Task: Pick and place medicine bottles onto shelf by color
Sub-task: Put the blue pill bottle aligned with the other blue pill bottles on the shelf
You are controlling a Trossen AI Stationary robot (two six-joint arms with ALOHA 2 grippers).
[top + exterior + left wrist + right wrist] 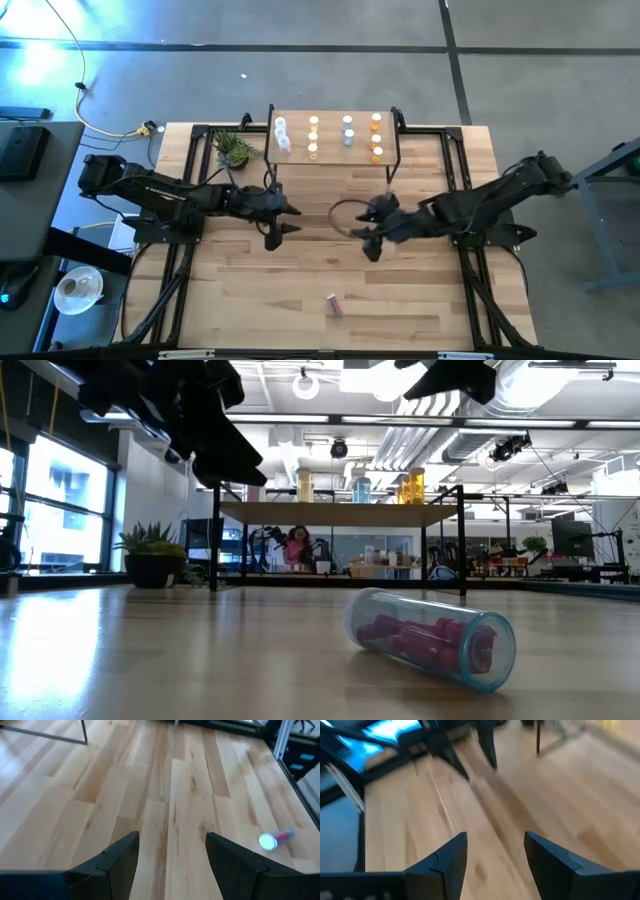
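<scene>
High view shows one purple medicine bottle (333, 305) lying on its side on the tabletop (420, 300), near the front edge, well apart from the shelf (334, 159) where the sorted bottles stand. We advise descending squarely over the cylinder and closing across its width, since it may roll. Left tool (278, 218) and right tool (368, 231) hover mid-tabletop, fingers parted and holding nothing.

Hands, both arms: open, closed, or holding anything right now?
Left hand: open, empty, above the table's middle.
Right hand: open, empty, above the table in front of the shelf.
</scene>
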